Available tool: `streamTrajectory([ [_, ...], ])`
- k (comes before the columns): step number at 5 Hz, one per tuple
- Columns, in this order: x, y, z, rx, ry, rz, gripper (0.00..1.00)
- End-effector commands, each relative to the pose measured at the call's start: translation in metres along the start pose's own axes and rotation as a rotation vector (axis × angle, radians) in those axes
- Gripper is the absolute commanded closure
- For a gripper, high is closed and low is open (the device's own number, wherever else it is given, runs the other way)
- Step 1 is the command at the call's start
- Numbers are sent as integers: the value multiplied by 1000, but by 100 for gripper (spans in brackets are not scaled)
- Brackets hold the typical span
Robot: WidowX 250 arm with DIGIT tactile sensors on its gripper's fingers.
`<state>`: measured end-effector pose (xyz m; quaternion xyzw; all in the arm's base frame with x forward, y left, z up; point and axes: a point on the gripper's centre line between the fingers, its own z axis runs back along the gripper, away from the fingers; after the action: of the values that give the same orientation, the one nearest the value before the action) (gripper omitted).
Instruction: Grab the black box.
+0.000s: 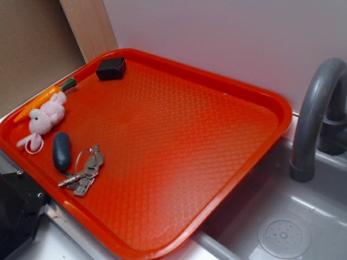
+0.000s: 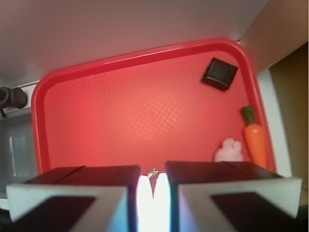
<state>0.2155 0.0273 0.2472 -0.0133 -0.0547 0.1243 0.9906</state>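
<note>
I saw the box [image 1: 111, 68] in the tray's [image 1: 238, 92] far corner, and with my end effector [image 2: 153, 186] pinched together and empty, I guessed it was light, hard, and best squeezed across its short sides.

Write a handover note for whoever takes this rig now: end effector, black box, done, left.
End effector: fingers nearly together, holding nothing, over the near edge of the tray.
Black box: far corner of the tray, flat, untouched; in the wrist view it sits at upper right.
Nearby: carrot, pink bunny, keys, all apart from the box.
Done: nothing.
Left: open, reach across, grab the box.
</note>
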Motion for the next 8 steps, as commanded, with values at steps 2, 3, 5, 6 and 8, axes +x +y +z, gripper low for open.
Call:
streamTrajectory([
  [2, 56, 101, -82, 51, -39, -250, 0],
  [3, 77, 103, -92, 111, -15, -511, 0],
  [5, 77, 103, -92, 111, -15, -511, 0],
  [6, 77, 103, -92, 111, -15, -511, 0],
  [8, 134, 131, -134, 70, -106, -925, 0],
])
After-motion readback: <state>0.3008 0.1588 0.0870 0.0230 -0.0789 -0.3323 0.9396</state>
